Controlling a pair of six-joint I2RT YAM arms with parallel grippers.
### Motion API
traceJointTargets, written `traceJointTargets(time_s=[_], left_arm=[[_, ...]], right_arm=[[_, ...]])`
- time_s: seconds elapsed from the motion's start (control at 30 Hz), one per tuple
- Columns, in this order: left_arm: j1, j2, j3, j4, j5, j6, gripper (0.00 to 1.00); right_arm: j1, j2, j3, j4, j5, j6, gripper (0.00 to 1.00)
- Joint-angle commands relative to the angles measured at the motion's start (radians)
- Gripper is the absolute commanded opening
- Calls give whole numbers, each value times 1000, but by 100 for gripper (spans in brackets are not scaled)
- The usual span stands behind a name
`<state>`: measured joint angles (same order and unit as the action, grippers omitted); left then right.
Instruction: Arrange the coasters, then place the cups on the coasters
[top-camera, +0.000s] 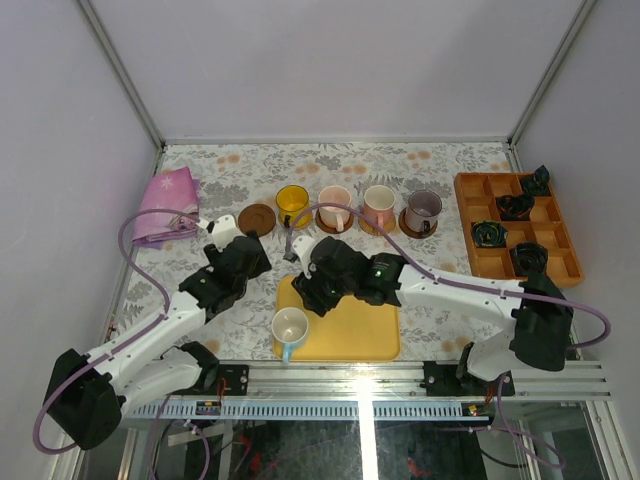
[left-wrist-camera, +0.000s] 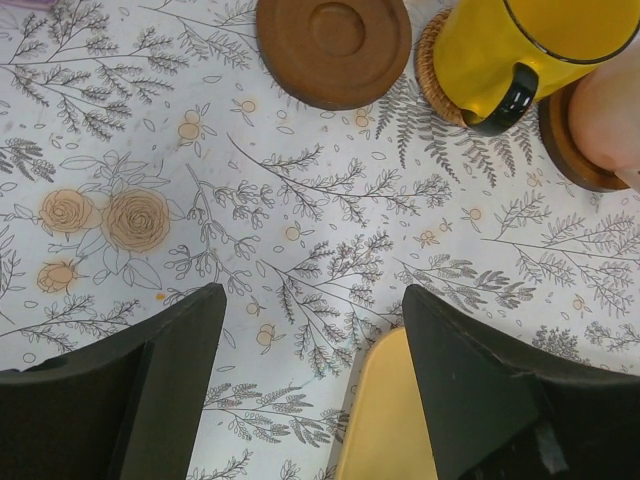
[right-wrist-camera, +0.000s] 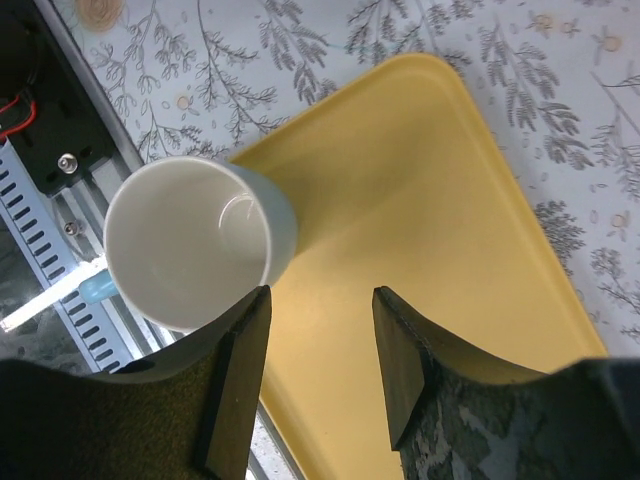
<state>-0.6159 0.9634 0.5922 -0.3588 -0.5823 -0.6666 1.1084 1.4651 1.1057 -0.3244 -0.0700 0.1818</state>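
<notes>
An empty dark brown coaster (top-camera: 256, 217) (left-wrist-camera: 335, 45) lies at the left end of a row. To its right stand the yellow cup (top-camera: 292, 203) (left-wrist-camera: 520, 50) on a tan coaster (left-wrist-camera: 433, 68), two pink cups (top-camera: 335, 208) (top-camera: 379, 207) and a grey-purple cup (top-camera: 422, 212), each on a coaster. A white cup with a light blue outside (top-camera: 290, 328) (right-wrist-camera: 190, 245) stands upright on the yellow tray (top-camera: 350, 335) (right-wrist-camera: 430, 200). My left gripper (top-camera: 249, 258) (left-wrist-camera: 313, 290) hovers open over bare cloth near the tray's corner (left-wrist-camera: 385, 420). Just right of the white cup, my right gripper (top-camera: 305, 300) (right-wrist-camera: 320, 292) is open and empty.
A pink cloth (top-camera: 165, 205) lies at the far left. An orange compartment tray (top-camera: 470, 215) with black ring-shaped objects (top-camera: 515, 206) sits at the right. A metal rail (top-camera: 400, 380) runs along the near edge, close in front of the white cup.
</notes>
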Motion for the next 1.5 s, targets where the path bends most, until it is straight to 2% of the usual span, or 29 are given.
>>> traceJointTargets(time_s=[0.0,0.33,0.47,0.6,0.8,1.07,1.23,1.47], left_arm=[[-8,-17,-22,-34,-52,-59,72],[-9,-54,-41,-39,-65,-63,74],[-8,-61,-46,-40,-58,-65,74],[-8,-67,-48,-39,-52,-68,74],[-9,-69,-53,-29,-47,-67,75],[-8,-60,-51,6,-13,-33,75],[-8,-55,-59,96,95,78,75],[-14,-59,-88,216,282,170,75]], right_arm=[[40,41,63,-2,27,-9,53],[72,160,122,13,10,-8,53],[81,206,136,26,17,2,49],[88,244,140,34,51,21,34],[96,233,121,34,139,57,1],[99,169,117,-58,446,158,0],[93,156,132,-155,599,228,0],[0,129,74,-162,561,291,0]])
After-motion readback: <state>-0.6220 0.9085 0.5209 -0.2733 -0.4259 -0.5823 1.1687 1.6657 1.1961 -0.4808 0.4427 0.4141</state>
